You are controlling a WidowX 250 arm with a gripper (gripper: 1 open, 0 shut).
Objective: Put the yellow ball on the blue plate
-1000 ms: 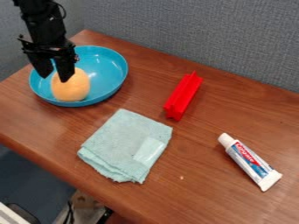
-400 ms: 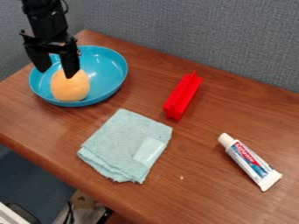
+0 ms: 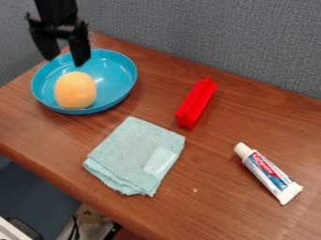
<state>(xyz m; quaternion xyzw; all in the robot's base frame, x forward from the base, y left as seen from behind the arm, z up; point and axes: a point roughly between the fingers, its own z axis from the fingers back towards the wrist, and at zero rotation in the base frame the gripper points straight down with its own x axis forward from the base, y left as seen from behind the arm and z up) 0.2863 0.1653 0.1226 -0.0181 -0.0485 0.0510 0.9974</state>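
the task looks done — the yellow ball (image 3: 75, 90) sits inside the blue plate (image 3: 119, 67) at the upper left of the frame, free of the gripper (image 3: 60, 53), which hangs above it with jaws apart and empty. in the middle lie a red block (image 3: 196, 101) and teal cloth (image 3: 134, 155), a toothpaste tube (image 3: 269, 172) lower right — nothing obstructs.

— What's different from a second ago?
— The tool (image 3: 60, 52) let go of the yellow ball (image 3: 75, 90), spread its fingers wide and rose clear above it.
— And the ball?
— It now lies uncovered in the blue plate (image 3: 115, 75).
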